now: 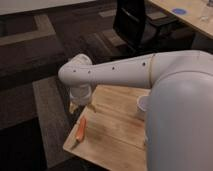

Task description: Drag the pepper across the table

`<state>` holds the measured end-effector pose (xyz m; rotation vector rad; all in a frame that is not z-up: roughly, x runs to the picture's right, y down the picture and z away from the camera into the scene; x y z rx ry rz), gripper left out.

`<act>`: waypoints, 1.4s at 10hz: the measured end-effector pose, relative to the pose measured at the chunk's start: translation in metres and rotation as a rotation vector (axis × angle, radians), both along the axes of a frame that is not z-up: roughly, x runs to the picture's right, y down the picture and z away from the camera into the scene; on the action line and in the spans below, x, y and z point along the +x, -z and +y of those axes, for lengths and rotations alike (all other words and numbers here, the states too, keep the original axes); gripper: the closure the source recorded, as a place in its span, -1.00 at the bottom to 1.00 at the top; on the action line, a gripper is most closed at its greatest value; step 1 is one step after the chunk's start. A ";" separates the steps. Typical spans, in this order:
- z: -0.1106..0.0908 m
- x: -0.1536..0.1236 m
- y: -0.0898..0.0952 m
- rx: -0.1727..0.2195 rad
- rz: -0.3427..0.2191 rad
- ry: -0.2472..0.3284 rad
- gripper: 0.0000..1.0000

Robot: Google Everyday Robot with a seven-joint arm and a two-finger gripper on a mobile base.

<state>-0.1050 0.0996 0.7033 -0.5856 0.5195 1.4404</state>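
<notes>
Slim orange-red tapered pepper [81, 129] lies by the light wooden plank table's [116, 134] left edge, long axis running near-to-far toward the white arm's gripper [82, 106] hanging just beyond (its opening: cannot tell)

Matt light wood grain on table [112, 142]. Smooth orange skin on pepper [81, 129]. Smooth white plastic-looking shell on arm [115, 72], gripper [79, 104] over table's left edge.

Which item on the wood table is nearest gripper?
The orange pepper, right by the gripper at the left table edge; the white cup sits farther right.
</notes>
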 end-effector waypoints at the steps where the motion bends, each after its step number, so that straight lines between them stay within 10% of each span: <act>1: 0.000 0.000 0.000 0.000 0.000 0.000 -0.30; 14: 0.006 0.002 -0.001 -0.004 0.006 0.006 -0.30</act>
